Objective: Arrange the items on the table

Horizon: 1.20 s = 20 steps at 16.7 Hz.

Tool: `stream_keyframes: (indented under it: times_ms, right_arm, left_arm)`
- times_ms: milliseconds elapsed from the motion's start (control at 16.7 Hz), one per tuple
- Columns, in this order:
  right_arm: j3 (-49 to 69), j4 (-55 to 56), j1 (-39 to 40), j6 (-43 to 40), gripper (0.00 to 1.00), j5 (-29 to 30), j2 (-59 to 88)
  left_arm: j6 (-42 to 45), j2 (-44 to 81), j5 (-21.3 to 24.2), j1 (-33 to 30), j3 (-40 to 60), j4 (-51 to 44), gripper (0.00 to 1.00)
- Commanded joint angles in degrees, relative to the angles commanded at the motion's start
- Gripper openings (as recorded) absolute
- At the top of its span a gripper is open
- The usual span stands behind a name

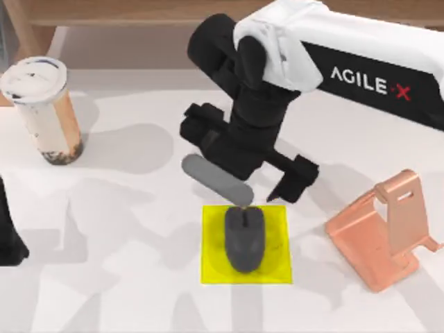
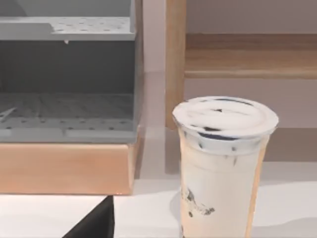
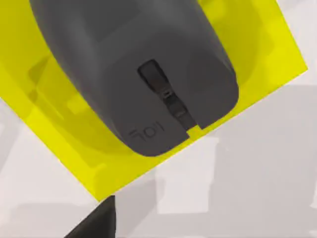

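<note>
A dark grey computer mouse (image 1: 244, 239) (image 3: 148, 64) lies on a yellow square pad (image 1: 211, 270) (image 3: 54, 129) at the table's front middle. My right gripper (image 1: 250, 158) hangs just behind and above the mouse, open, with nothing between its fingers; one dark fingertip (image 3: 94, 223) shows in the right wrist view. The tall white-lidded cup of brown milky drink (image 1: 43, 107) (image 2: 223, 163) stands at the far left. My left gripper (image 1: 8, 239) is parked open at the left edge.
A copper-pink metal stand (image 1: 385, 232) sits at the right. A light wooden shelf (image 2: 64, 168) with a grey perforated tray (image 2: 64, 114) runs along the back, behind the cup. Bare white tabletop (image 1: 118, 277) lies between the cup and the pad.
</note>
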Motion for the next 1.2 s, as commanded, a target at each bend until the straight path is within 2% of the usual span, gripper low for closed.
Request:
stream_keyframes:
  times_ms: [360, 540, 720, 960, 1200]
  right_arm:
    - [5.5, -1.9, -12.2, 41.2, 1.00, -0.7, 0.2]
    - [5.6, -2.6, -20.4, 63.1, 1.00, -0.6, 0.1]
    - [4.0, -3.1, -29.0, 81.5, 1.00, -0.3, -0.2]
    - [0.1, -3.3, -39.5, 98.9, 1.00, 0.4, -0.6]
    - [-3.7, -3.0, -46.7, 108.7, 1.00, 1.0, -1.1]
  left_arm:
    - [0.0, 0.0, 0.0, 0.0, 0.0, 0.0, 1.00]
    - [0.0, 0.0, 0.0, 0.0, 0.0, 0.0, 1.00]
    - [0.0, 0.0, 0.0, 0.0, 0.0, 0.0, 1.00]
    - [0.0, 0.0, 0.0, 0.0, 0.0, 0.0, 1.00]
    - [0.0, 0.0, 0.0, 0.0, 0.0, 0.0, 1.00]
